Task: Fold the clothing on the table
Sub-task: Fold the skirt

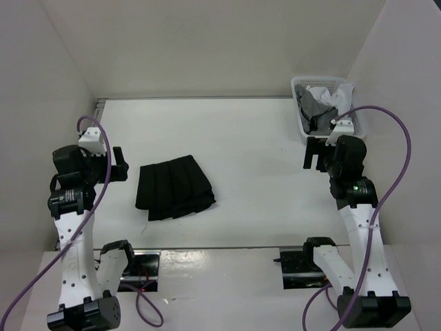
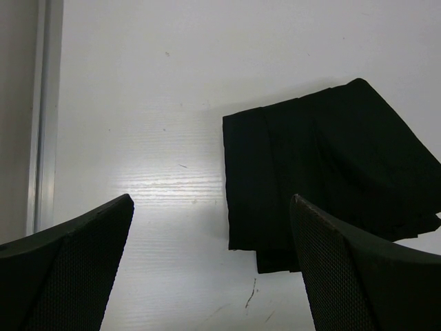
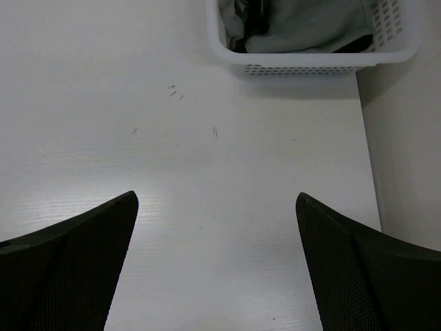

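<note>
your left gripper (image 2: 210,200) and right gripper (image 3: 217,196) both gape wide, holding nothing; the clothing (image 1: 173,187) lies folded on the table (image 1: 262,152).

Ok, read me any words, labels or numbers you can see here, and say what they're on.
No text can be read.
The skirt, basket and table show no writing.
The left arm's joint has a pale marking, too small to read.

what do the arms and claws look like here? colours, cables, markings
Left arm and right arm: white links with small holes, black joints and bases. A purple cable loops off each. The right arm shows a green light. Left claw and right claw are black; fingers have a fine mesh texture.
</note>
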You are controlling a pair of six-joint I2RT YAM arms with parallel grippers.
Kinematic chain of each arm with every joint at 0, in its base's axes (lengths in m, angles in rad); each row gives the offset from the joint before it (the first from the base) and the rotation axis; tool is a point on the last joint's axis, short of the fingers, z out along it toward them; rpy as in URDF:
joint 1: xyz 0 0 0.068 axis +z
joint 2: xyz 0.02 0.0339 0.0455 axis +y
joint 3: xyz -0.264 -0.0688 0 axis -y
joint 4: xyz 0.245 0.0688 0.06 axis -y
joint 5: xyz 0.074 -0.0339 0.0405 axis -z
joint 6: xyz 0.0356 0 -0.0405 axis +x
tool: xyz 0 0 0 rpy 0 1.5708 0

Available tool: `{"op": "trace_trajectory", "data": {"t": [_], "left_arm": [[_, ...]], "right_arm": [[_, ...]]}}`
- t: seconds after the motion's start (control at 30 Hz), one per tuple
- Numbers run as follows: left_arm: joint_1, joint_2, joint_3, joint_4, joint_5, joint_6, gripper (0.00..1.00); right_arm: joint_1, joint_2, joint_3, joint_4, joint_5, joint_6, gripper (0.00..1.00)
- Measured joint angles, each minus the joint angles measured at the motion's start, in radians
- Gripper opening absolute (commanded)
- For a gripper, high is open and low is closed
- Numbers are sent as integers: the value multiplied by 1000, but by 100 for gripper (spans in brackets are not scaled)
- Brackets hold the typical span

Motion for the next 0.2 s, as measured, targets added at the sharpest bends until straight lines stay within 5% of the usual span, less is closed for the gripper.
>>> {"op": "trace_trajectory", "data": {"t": [0.2], "left_arm": [[0, 1, 0, 0, 5, 0, 100]], "right_arm": [[0, -1, 0, -1, -23, -3, 99]]}}
